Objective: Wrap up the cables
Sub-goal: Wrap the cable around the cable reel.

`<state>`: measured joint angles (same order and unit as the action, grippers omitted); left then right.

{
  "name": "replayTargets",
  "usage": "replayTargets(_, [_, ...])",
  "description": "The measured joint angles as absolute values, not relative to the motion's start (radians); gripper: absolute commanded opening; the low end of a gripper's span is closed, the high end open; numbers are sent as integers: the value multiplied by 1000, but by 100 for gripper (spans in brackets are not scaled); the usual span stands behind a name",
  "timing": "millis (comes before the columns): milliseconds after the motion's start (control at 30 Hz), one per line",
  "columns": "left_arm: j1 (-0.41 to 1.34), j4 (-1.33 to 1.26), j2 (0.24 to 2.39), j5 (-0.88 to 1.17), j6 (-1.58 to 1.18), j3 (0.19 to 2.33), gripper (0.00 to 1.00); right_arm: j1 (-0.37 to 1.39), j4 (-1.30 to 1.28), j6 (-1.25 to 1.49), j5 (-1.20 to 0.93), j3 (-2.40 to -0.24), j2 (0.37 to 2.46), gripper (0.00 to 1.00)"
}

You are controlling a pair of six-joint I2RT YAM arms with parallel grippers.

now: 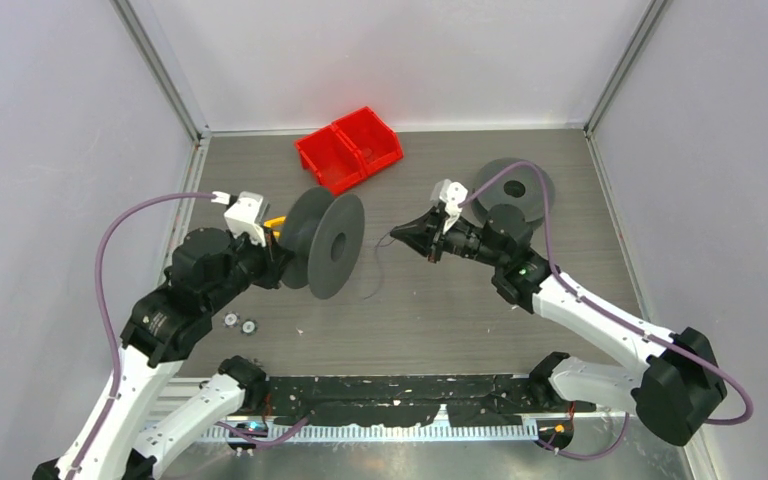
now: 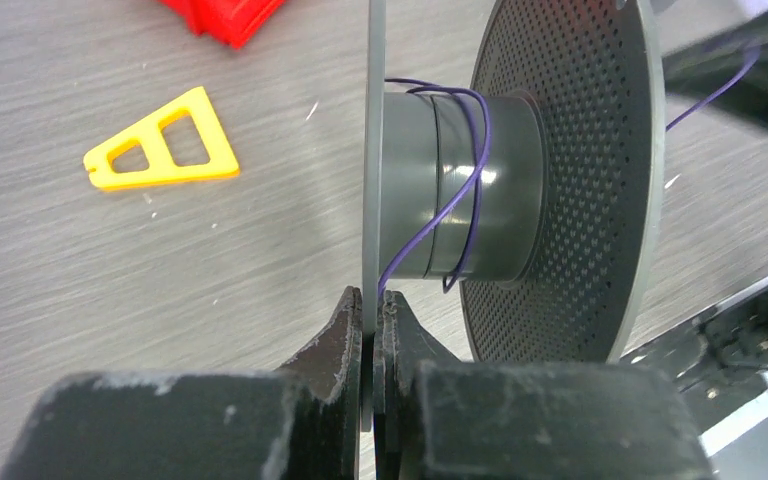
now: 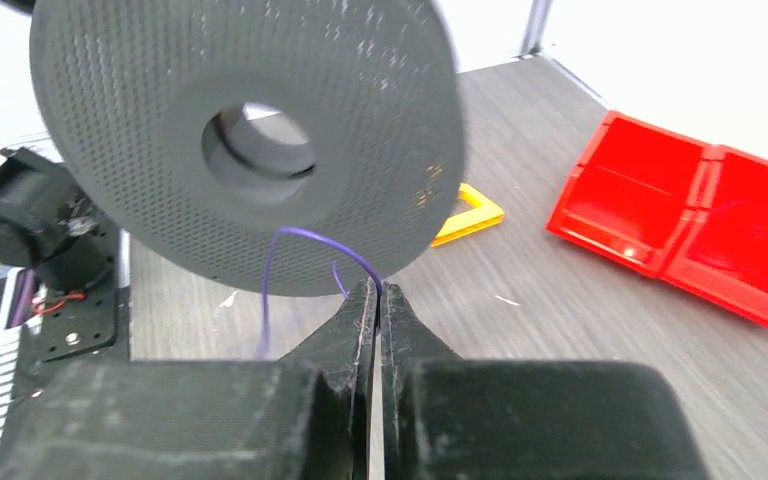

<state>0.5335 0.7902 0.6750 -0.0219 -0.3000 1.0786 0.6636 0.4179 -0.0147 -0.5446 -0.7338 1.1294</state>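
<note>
— Where's the cable?
— Loose purple turns of cable (image 2: 472,165) sit on the upright spool's (image 2: 570,150) hub. The free end runs right into my right gripper (image 3: 372,292), pinched shut on it.
— And your left?
— My left gripper (image 2: 371,300) is clamped on the spool's left flange. The hub axis lies left-right, so I judge my right arm should circle it.

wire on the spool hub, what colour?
Purple; the wire shows best in the left wrist view, against the grey spool.
</note>
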Motion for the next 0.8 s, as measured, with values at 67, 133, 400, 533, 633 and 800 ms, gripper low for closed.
replayTargets(67, [532, 837, 689, -25, -256, 1084, 0, 646, 416, -20, -531, -734, 1113, 5])
replayTargets(133, [530, 887, 707, -3, -205, 1098, 0, 619, 411, -21, -521, -736, 1111, 5])
replayTargets(400, [530, 970, 723, -7, -118, 1114, 0, 553, 362, -15, -566, -806, 1144, 5])
replayTargets(533, [520, 968, 729, -35, -123, 1110, 0, 558, 359, 4, -637, -838, 1133, 5])
replayTargets(633, [476, 966, 754, -2, -147, 1113, 0, 563, 347, 2, -646, -798, 1088, 5])
replayTargets(800, [308, 937, 789, 133, -241, 1131, 0, 566, 288, -28, -613, -694, 1014, 6])
